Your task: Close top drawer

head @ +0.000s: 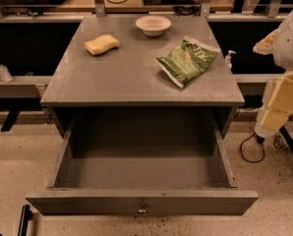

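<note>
The top drawer (141, 202) is pulled far out of the grey cabinet toward me. Its deep box is empty, and its long flat front panel has one small metal knob (142, 210) at the centre. No other drawer fronts show. My arm hangs at the right edge of the view, beside the cabinet's right side. The gripper (270, 119) points down there, well right of the drawer and above the floor, touching nothing.
On the cabinet top (131, 82) lie a yellow sponge (101, 44), a white bowl (153, 25) and a green chip bag (187, 60). A small bottle (228, 59) stands behind the right edge. A cable (252, 149) lies on the floor at the right, a dark bar (23, 220) at lower left.
</note>
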You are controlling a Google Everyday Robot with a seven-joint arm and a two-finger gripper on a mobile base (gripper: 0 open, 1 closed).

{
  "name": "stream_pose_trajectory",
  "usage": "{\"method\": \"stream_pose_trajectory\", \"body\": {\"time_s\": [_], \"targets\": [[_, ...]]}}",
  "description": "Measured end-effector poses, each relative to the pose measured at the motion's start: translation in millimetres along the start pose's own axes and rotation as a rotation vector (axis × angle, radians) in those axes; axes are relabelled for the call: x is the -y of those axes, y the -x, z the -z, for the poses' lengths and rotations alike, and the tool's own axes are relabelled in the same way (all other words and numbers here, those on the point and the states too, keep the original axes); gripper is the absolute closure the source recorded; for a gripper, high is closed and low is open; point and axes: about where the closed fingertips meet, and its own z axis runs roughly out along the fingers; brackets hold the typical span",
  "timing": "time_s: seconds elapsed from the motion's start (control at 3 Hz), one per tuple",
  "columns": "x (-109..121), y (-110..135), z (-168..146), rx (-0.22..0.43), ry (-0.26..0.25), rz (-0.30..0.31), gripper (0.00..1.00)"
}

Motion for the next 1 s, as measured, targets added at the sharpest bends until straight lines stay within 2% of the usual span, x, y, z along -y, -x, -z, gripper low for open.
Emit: {"method": "stream_pose_trajectory", "body": {"time_s": [0.33,0.67,1.0], "targets": [[0,1,0,0.006,-0.006,0.003,0.00],[-12,5,-18,0.059,-0.009,0.006,0.00],[-51,6,-61,0.194,0.016,0.027,0.00]]}}
